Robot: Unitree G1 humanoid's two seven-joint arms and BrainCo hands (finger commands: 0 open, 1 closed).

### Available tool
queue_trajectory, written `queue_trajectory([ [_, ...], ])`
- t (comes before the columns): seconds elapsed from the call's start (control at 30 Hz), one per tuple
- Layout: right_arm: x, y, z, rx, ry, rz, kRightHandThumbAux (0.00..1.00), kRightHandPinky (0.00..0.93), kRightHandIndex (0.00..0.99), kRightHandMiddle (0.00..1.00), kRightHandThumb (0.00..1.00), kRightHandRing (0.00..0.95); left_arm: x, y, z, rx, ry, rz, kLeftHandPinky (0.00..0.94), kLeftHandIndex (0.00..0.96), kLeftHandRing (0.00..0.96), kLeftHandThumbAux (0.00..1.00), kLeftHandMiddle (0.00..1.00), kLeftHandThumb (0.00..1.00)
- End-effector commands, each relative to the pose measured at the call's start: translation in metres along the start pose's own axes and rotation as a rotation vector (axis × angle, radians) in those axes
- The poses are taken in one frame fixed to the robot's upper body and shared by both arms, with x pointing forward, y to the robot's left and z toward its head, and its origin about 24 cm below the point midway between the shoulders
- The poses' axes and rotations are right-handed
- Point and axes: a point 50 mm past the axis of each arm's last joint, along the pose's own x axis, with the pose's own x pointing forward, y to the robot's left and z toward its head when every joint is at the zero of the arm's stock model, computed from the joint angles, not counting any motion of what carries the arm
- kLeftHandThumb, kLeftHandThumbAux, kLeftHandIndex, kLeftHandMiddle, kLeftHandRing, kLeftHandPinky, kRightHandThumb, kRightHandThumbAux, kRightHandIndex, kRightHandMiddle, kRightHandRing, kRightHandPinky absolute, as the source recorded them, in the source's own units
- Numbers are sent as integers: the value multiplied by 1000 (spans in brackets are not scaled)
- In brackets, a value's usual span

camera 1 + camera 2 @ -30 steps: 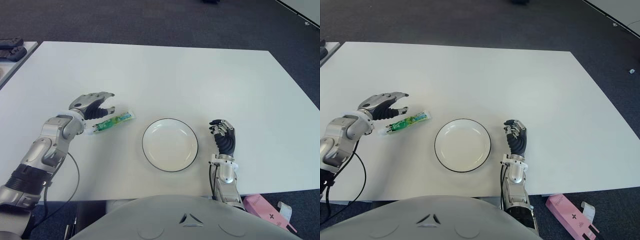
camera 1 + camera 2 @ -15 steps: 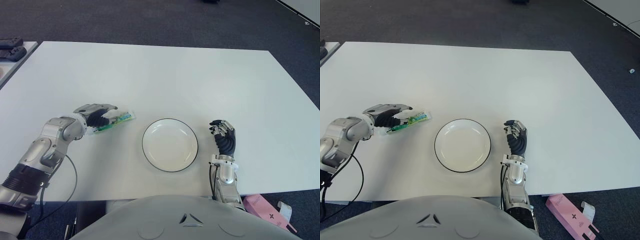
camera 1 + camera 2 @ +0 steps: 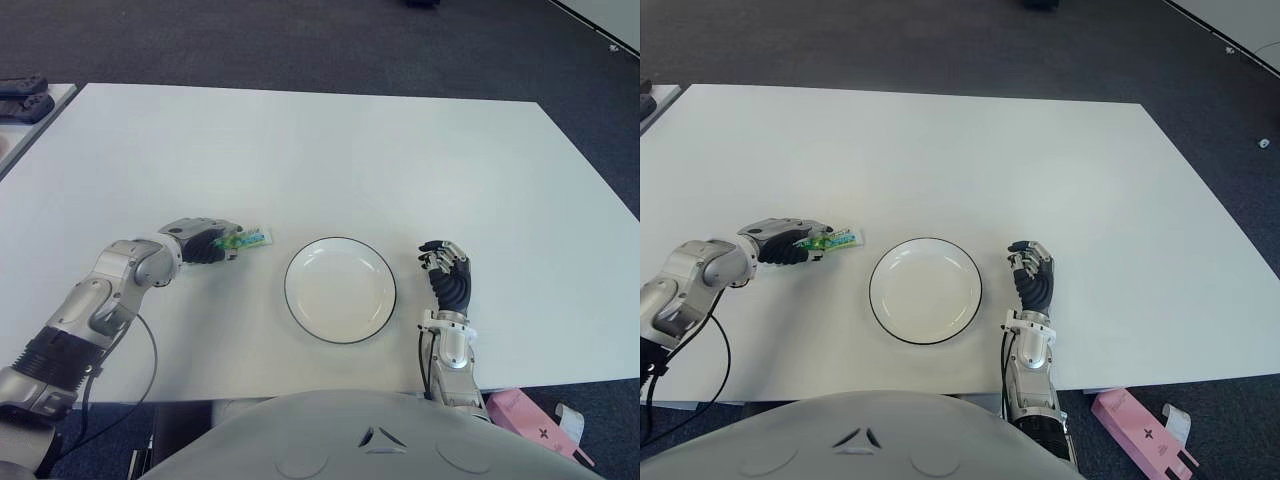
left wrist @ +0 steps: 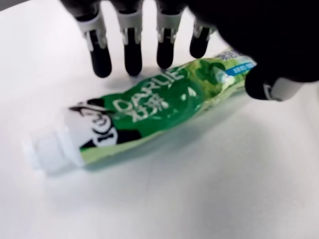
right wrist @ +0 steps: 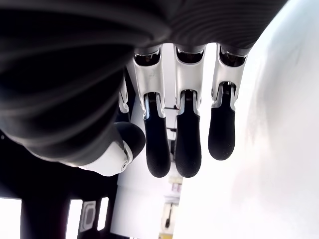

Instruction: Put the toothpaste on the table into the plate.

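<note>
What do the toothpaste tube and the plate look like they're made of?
Toothpaste tube: soft glossy plastic or laminate, judging by its creases and sheen, with a white cap. Plate: smooth white glazed ceramic or melamine, thin dark rim; which one is unclear.

An office or lab: dark grey carpet (image 3: 300,40) surrounds a plain white table (image 3: 400,160).

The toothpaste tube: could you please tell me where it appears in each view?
Left eye view: toothpaste tube under the left hand, left of the plate.
Right eye view: left of the plate too.
Left wrist view: centre, between fingers and thumb.
Right wrist view: not in it.
Shared landmark: the plate.
</note>
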Motion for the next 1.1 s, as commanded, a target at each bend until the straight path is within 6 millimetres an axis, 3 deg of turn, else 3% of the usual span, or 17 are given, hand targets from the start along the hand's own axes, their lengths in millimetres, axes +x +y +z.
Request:
queue_trajectory([
  [0.03, -3, -1, -3, -10, 20, -4, 731, 525, 428, 495, 711, 514, 8, -18, 3, 17, -1, -102, 221, 37, 147, 231, 129, 504],
  [0.63, -6, -4, -2, -15, 23, -5, 731, 520, 427, 494, 710, 512, 40, -52, -2, 59, 59, -160, 235, 47, 173, 259, 165, 510],
  [1.1, -7, -6, 0, -18, 12, -2, 732, 523, 427, 484, 709, 506, 52, -68, -4, 123, 106, -98, 211, 84, 159, 255, 164, 502],
])
